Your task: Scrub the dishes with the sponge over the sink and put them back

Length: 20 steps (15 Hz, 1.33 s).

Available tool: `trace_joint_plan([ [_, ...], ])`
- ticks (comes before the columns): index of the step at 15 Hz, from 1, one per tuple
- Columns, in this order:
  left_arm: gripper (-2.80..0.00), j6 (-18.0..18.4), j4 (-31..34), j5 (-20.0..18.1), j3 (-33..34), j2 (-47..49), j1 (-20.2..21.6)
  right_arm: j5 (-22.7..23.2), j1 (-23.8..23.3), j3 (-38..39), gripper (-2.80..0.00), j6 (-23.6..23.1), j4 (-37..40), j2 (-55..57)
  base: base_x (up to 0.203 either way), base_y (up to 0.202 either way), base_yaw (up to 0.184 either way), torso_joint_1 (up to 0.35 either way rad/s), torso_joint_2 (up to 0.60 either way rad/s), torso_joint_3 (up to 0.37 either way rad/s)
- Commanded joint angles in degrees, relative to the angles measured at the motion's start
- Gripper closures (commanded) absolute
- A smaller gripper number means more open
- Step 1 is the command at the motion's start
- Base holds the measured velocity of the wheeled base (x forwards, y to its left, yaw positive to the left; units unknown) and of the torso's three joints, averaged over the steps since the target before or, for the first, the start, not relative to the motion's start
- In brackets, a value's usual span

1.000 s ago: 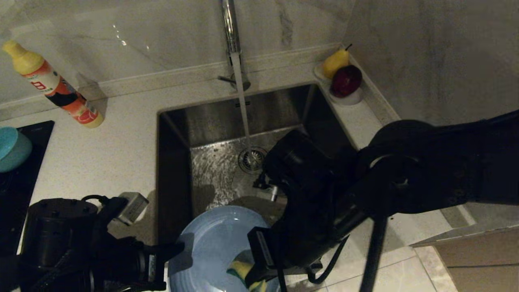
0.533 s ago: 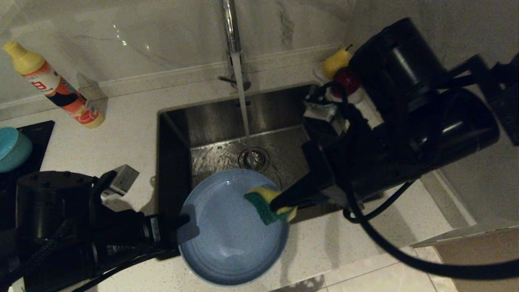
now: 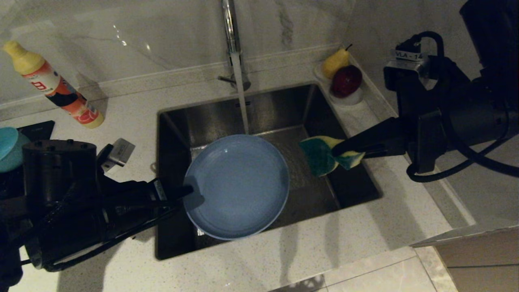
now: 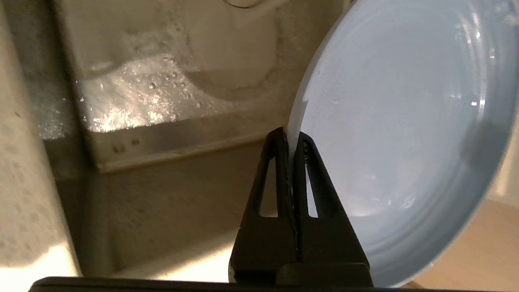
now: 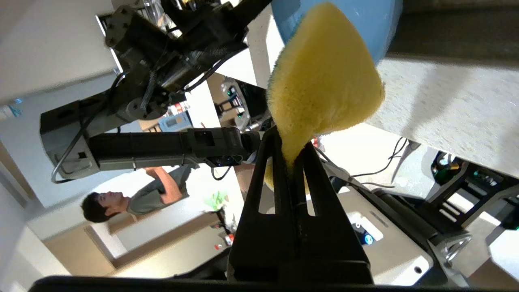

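Plate: the slate-blue plate (image 3: 239, 184) was round, glazed and ringed with shallow ridges, wet on its face; it hung over the sink, tilted, face up and toward the right arm.
Left gripper: the left gripper (image 3: 190, 194) had its black fingers pressed together on the plate's near-left rim.
Sponge: the sponge (image 3: 324, 156) was soft and porous, yellow foam with a teal-green scouring face turned toward the plate, crumpled at its pinched end; its long axis ran roughly level, pointing toward the plate, apart from it.
Right gripper: the right gripper (image 3: 344, 150) was clamped tight on the sponge's end, above the sink's right side.
Sink: the sink (image 3: 211, 117) was a rectangular brushed-steel basin, water running from the chrome tap (image 3: 229, 28).
Counter: the speckled pale counter (image 3: 121, 142) surrounded it.
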Motion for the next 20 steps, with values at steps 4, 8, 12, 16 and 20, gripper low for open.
trace_joint_plan([
  [4,0.0,-0.6,-11.2,-0.1,-2.0,10.4,1.0,1.3,-3.8,7.3,0.0,-0.1,-1.0,-2.9,0.0,0.0,0.0,0.0,0.0,0.0],
  [8,0.0,-0.6,-16.8,-0.2,-2.6,15.0,1.0,1.6,-4.9,13.1,0.0,0.0,-6.6,-3.8,0.0,0.0,0.0,0.0,0.0,0.0],
  [12,0.0,-0.5,-16.9,-0.3,-4.5,17.0,1.0,1.6,-5.3,15.7,0.0,0.0,-8.7,-3.9,0.0,0.0,0.0,0.0,0.0,0.0],
  [16,0.0,-0.6,-16.9,-0.2,-6.6,20.1,1.1,1.7,-5.5,16.5,0.0,0.0,-8.8,-4.3,0.0,0.0,0.0,0.0,0.0,0.0],
  [20,0.0,-0.8,-21.3,-0.1,-6.9,22.1,1.4,1.9,-6.2,17.4,0.0,-0.1,-8.8,-4.3,0.0,0.0,0.0,0.0,0.0,0.0],
])
